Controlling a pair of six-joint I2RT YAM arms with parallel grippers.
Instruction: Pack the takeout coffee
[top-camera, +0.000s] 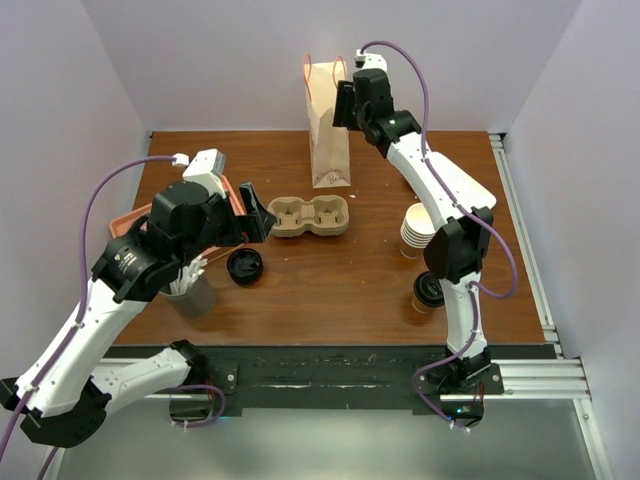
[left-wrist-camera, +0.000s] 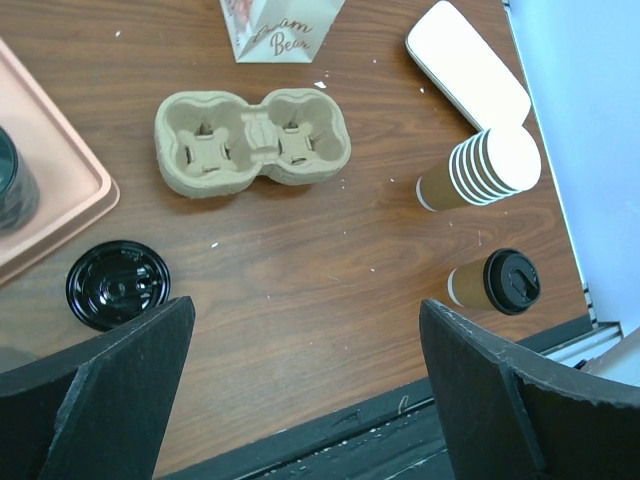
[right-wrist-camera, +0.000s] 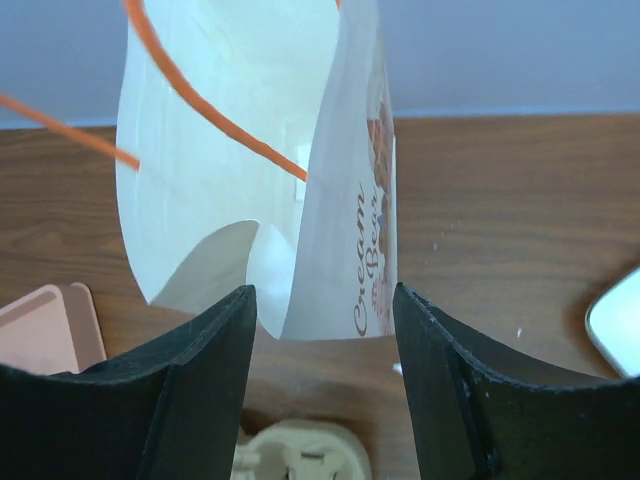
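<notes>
Top external view puts the coffee (top-camera: 428, 290) upright at the near right of the bench (top-camera: 350, 290), black lid on, just near of the stack of cups (top-camera: 418, 228), with neither arm touching it. Right tool (right-wrist-camera: 322, 300) is up at the far paper bag (right-wrist-camera: 250, 150), fingers apart with the bag's side wall between them; whether either finger touches the paper is hard to tell. Left tool (left-wrist-camera: 305, 320) hangs wide apart on the left, holding nothing, near the loose lid (left-wrist-camera: 118, 285) and the cup carrier (left-wrist-camera: 250, 143).
</notes>
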